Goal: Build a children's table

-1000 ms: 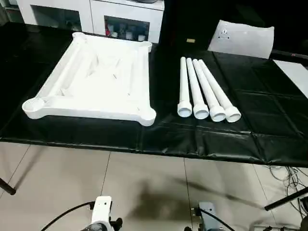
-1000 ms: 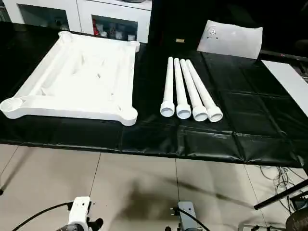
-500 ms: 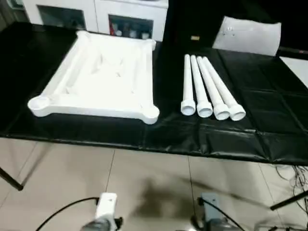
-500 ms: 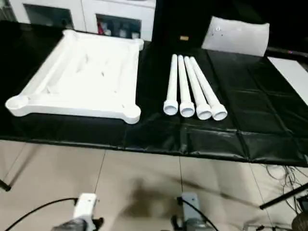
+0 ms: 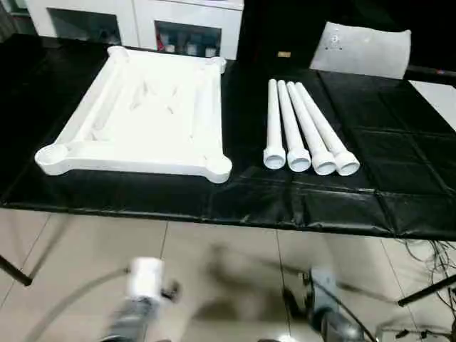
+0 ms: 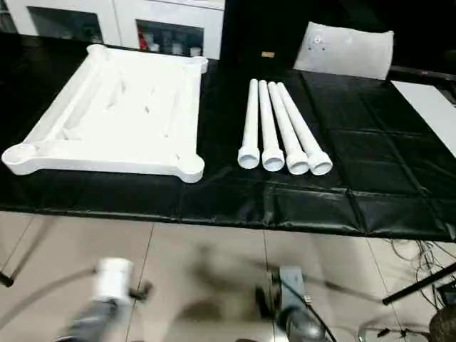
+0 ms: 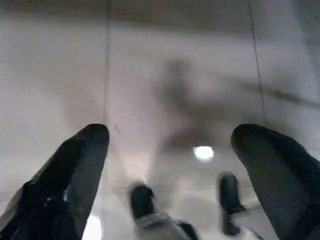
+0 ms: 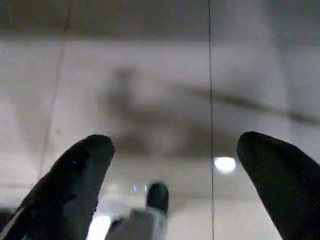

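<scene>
lying upside down on the left of the black-covered bench, the tabletop shows its ribbed underside and its round corner sockets facing up, which looks like the right way round for pushing legs in from above. the four legs lie side by side to its right, close together and touching or nearly so, wide collared ends toward the near edge, a clear gap between them and the tabletop; set out this way each can likely be lifted singly. nothing is fitted yet.

the left gripper has its two black fingers spread wide apart with nothing between them, over pale floor tiles. the right gripper is likewise spread wide and empty over the floor. both arms sit low at the near edge of the head views, well short of the bench, so reaching forward for a leg seems the next step.
</scene>
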Robot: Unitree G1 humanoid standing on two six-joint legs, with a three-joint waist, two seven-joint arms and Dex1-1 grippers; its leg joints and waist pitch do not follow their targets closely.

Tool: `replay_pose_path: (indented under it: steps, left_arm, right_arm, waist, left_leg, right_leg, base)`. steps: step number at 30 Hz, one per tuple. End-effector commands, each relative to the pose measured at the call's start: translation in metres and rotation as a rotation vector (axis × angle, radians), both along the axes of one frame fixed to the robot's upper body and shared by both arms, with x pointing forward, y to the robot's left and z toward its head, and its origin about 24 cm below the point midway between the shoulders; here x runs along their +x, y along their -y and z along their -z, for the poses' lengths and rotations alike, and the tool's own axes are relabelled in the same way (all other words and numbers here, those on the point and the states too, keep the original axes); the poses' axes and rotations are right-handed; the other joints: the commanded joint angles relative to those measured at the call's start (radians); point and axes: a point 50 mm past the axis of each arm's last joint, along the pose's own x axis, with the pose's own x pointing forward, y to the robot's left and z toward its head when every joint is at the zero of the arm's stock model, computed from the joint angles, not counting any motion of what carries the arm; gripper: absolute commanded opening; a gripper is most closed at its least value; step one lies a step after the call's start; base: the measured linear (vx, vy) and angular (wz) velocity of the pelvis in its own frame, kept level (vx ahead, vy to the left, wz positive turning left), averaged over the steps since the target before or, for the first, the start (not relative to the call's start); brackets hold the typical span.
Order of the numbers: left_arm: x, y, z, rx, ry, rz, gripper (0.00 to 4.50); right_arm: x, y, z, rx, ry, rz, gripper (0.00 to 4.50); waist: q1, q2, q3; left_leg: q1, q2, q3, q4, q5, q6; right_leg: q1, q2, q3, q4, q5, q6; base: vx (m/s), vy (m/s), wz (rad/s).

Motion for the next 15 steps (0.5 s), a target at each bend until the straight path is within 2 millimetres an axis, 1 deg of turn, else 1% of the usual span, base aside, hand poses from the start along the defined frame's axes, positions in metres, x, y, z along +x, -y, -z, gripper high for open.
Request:
replay_pose_path:
  steps: [1,2,3,4,5,6,7,8,9,10,11,12,13,14,15]
  left_arm:
    - [0.003,0.003,-0.01,-0.017,0.107,0.074,4.41]
    - [0.005,0.006,-0.016,-0.017,0.149,0.106,4.41]
    - [0.006,0.009,-0.021,-0.023,0.176,0.128,4.41]
    - [0.006,0.014,-0.027,-0.034,0.205,0.147,4.41]
    - [0.004,0.02,-0.035,-0.037,0.246,0.168,4.41]
    - [0.003,0.022,-0.038,-0.039,0.262,0.173,4.41]
    - [0.003,0.022,-0.038,-0.039,0.262,0.173,4.41]
    - [-0.001,0.028,-0.049,-0.05,0.307,0.186,4.41]
    - [-0.001,0.028,-0.049,-0.05,0.307,0.186,4.41]
    - [-0.005,0.03,-0.058,-0.061,0.344,0.196,4.41]
    - [-0.01,0.033,-0.069,-0.068,0.388,0.228,4.41]
    - [-0.01,0.033,-0.069,-0.068,0.388,0.228,4.41]
    - [-0.015,0.036,-0.08,-0.074,0.419,0.252,4.41]
    - [-0.02,0.037,-0.088,-0.083,0.44,0.268,4.41]
    - [-0.026,0.038,-0.098,-0.094,0.454,0.276,4.41]
  right_arm:
    - [0.003,-0.001,-0.007,0.038,0.064,-0.002,4.5]
    - [0.003,-0.003,-0.01,0.037,0.084,-0.018,4.5]
    - [0.002,-0.004,-0.011,0.035,0.097,-0.033,4.5]
    - [0.001,-0.006,-0.015,0.048,0.116,-0.051,4.5]
    - [0.0,-0.007,-0.023,0.064,0.167,-0.066,4.5]
    - [-0.001,-0.006,-0.027,0.072,0.187,-0.067,4.5]
    - [-0.001,-0.006,-0.027,0.072,0.187,-0.067,4.5]
    - [-0.007,-0.004,-0.038,0.082,0.244,-0.073,4.5]
    - [-0.007,-0.004,-0.038,0.082,0.244,-0.073,4.5]
    - [-0.011,-0.002,-0.046,0.09,0.279,-0.08,4.5]
    - [-0.017,0.001,-0.057,0.095,0.322,-0.085,4.5]
    - [-0.017,0.001,-0.057,0.095,0.322,-0.085,4.5]
    - [-0.023,0.003,-0.067,0.105,0.352,-0.089,4.5]
    - [-0.027,0.004,-0.075,0.117,0.376,-0.095,4.5]
    - [-0.031,0.004,-0.085,0.125,0.399,-0.106,4.5]
  waist:
    - [0.004,0.021,-0.035]
    - [0.009,0.024,-0.032]
    - [0.008,0.025,-0.032]
    - [0.011,0.027,-0.027]
    - [0.019,0.025,-0.023]
    - [0.027,0.025,-0.016]
    - [0.024,0.025,-0.016]
    - [0.027,0.034,-0.014]
    - [0.027,0.03,-0.01]
    - [0.022,0.028,-0.012]
    - [0.029,0.028,-0.006]
    - [0.033,0.026,-0.01]
    - [0.029,0.026,-0.017]
    - [0.026,0.028,-0.016]
    - [0.026,0.029,-0.012]
  left_leg:
    - [0.006,0.15,-0.044,-0.091,-0.081,0.175]
    - [0.004,0.157,-0.046,-0.096,-0.111,0.157]
    - [0.006,0.156,-0.044,-0.097,-0.119,0.149]
    - [0.007,0.152,-0.04,-0.1,-0.145,0.136]
    - [0.001,0.158,-0.044,-0.106,-0.184,0.115]
    - [-0.001,0.161,-0.043,-0.111,-0.227,0.094]
    - [0.0,0.156,-0.043,-0.111,-0.243,0.087]
    - [0.004,0.153,-0.044,-0.114,-0.267,0.064]
    - [-0.003,0.154,-0.045,-0.117,-0.265,0.052]
    - [-0.001,0.149,-0.044,-0.117,-0.273,0.049]
    - [-0.008,0.152,-0.047,-0.119,-0.289,0.042]
    - [-0.006,0.155,-0.049,-0.121,-0.289,0.043]
    - [-0.004,0.15,-0.048,-0.115,-0.249,0.054]
    - [-0.007,0.15,-0.047,-0.116,-0.22,0.066]
    - [-0.01,0.149,-0.048,-0.116,-0.215,0.072]
  right_leg:
    - [0.03,-0.102,0.053,-0.044,0.083,-0.34]
    - [0.031,-0.105,0.054,-0.047,0.069,-0.339]
    - [0.029,-0.1,0.054,-0.046,0.07,-0.342]
    - [0.025,-0.095,0.054,-0.05,0.048,-0.343]
    - [0.034,-0.102,0.057,-0.055,0.006,-0.329]
    - [0.032,-0.104,0.061,-0.063,-0.04,-0.302]
    - [0.028,-0.1,0.061,-0.065,-0.068,-0.294]
    - [0.026,-0.099,0.063,-0.071,-0.116,-0.28]
    - [0.027,-0.099,0.066,-0.073,-0.122,-0.263]
    - [0.026,-0.094,0.064,-0.074,-0.145,-0.255]
    - [0.032,-0.101,0.069,-0.081,-0.177,-0.233]
    - [0.036,-0.103,0.069,-0.082,-0.186,-0.218]
    - [0.037,-0.098,0.068,-0.078,-0.142,-0.212]
    - [0.035,-0.09,0.066,-0.075,-0.099,-0.212]
    - [0.033,-0.09,0.066,-0.074,-0.092,-0.211]
  base:
    - [0.0,0.0,0.0]
    - [0.0,0.0,0.0]
    - [0.0,0.0,0.0]
    - [0.0,0.0,0.0]
    - [0.0,0.0,0.0]
    - [0.0,0.0,0.0]
    - [0.0,0.0,0.0]
    - [0.0,0.0,0.0]
    - [0.0,0.0,0.0]
    - [0.0,0.0,0.0]
    - [0.0,0.0,0.0]
    - [0.0,0.0,0.0]
    - [0.0,0.0,0.0]
    - [0.0,0.0,0.0]
    - [0.0,0.0,0.0]
